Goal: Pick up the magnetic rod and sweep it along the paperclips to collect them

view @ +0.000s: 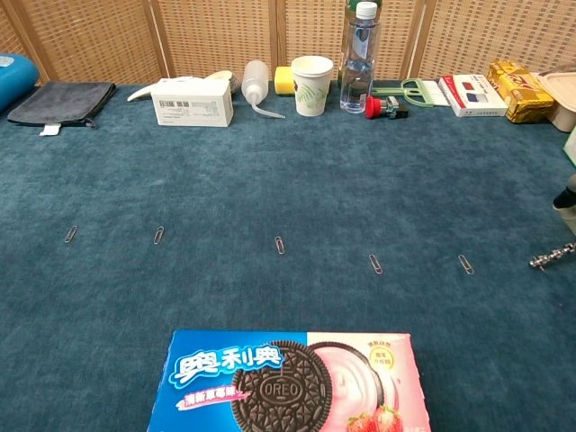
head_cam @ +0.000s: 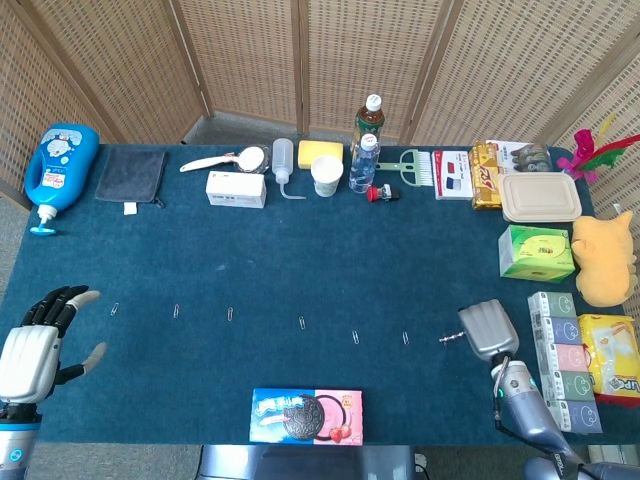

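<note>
Head view: right hand (head_cam: 487, 330), lower right, grips the magnetic rod (head_cam: 451, 338) beside the paperclips (head_cam: 302, 322); left hand (head_cam: 35, 343), lower left, fingers spread.

Clutter I see on the blue cloth, back edge + right side.
Back row, L to R: blue bottle (head_cam: 59, 168), grey pouch (head_cam: 132, 176), white box (head_cam: 236, 189), squeeze bottle (head_cam: 283, 162), yellow sponge (head_cam: 320, 153), paper cup (head_cam: 327, 176), water bottle (head_cam: 364, 164), green brush (head_cam: 412, 167). R side: lunch box (head_cam: 541, 198), green tissue box (head_cam: 536, 253), yellow plush (head_cam: 604, 259). Oreo box (head_cam: 306, 415) at front edge, flat.
</note>
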You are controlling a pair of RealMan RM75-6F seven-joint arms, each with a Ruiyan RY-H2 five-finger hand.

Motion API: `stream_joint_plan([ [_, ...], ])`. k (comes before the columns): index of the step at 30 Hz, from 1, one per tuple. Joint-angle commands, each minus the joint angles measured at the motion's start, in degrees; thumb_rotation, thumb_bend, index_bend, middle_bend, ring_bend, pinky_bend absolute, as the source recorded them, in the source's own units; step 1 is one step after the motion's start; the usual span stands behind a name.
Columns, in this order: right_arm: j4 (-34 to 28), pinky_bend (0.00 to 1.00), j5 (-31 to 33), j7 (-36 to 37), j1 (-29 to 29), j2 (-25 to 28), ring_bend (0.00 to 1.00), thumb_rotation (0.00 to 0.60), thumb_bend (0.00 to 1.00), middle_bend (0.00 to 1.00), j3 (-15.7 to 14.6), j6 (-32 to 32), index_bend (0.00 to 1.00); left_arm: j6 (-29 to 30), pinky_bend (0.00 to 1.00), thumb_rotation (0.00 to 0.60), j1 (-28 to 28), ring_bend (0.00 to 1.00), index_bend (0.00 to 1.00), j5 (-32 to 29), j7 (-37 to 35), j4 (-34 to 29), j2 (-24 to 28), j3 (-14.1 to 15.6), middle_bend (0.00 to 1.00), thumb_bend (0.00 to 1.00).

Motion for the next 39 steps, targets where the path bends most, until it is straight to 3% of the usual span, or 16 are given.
stream_joint_plan([
  [1, -0.7, 0.89, 0.0, 0.3, -0.1, 0.1, 0.99, 0.6, 0.5, 0.85, 0.5, -0.3, 0.72, -0.1, 0.19, 0.6, -0.1, 0.13, 0.21, 0.1, 0.0, 0.1, -0.1, 0.0, 0.19, 0.43],
  [12, -6.8, 0.89, -0.6, 1.9, 2.1, 1.6, 0.99, 0.6, 0.5, 0.85, 5.2, -1.0, 0.72, 0.1, 0.19, 0.6, 0.1, 0.13, 0.21, 0.1, -0.4, 0.3, -0.3, 0.1, 0.19, 0.43],
  [31, -1.3, 0.89, 1.6, -1.6, 3.3, -4.9, 0.99, 0.6, 0.5, 0.85, 3.9, -3.8, 0.72, 0.2, 0.19, 0.6, 0.4, 0.13, 0.19, -0.1, -1.5, 1.4, -0.3, 0.2, 0.19, 0.43],
  [39, -4.3, 0.89, 0.1, -0.5, 3.5, -3.6, 0.99, 0.6, 0.51, 0.85, 5.2, -2.6, 0.71, 0.0, 0.19, 0.6, 0.3, 0.13, 0.19, 0.0, -1.2, 1.1, -0.5, 0.3, 0.19, 0.43],
])
